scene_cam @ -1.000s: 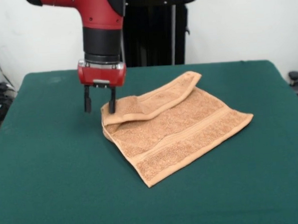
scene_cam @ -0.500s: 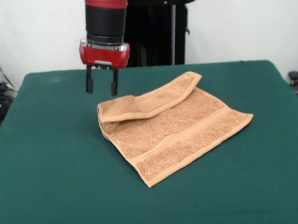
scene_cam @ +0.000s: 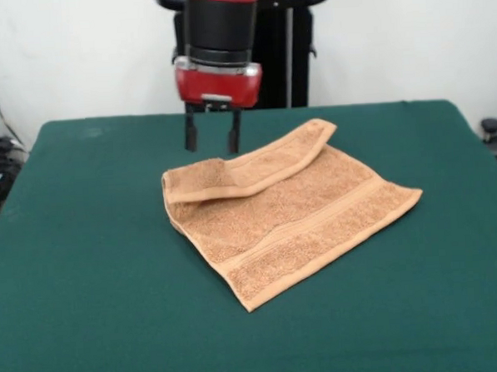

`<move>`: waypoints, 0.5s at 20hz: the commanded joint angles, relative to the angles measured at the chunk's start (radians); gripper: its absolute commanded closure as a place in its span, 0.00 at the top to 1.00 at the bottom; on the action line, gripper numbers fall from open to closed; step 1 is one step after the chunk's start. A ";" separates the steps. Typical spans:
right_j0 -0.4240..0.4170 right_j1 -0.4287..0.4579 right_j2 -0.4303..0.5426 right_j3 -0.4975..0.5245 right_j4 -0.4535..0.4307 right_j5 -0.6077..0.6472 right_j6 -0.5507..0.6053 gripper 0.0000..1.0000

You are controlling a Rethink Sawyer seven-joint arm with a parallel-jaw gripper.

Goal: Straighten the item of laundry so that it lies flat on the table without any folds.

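Hand (scene_cam: 212, 143): held open above the desk (scene_cam: 86, 269), gripping nothing.
Towel (scene_cam: 292, 221): laid on desk, far strip folded over.

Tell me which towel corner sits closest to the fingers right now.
The folded-over corner of the towel, on its far-left side just below the open gripper. The two unfolded corners lie flat on the table, farther away.
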 commanded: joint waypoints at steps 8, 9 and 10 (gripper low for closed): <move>0.183 0.164 -0.030 -0.077 0.138 -0.012 0.198 1.00; 0.189 0.177 -0.036 -0.087 0.143 -0.021 0.197 1.00; 0.191 0.190 -0.039 -0.095 0.147 -0.030 0.194 1.00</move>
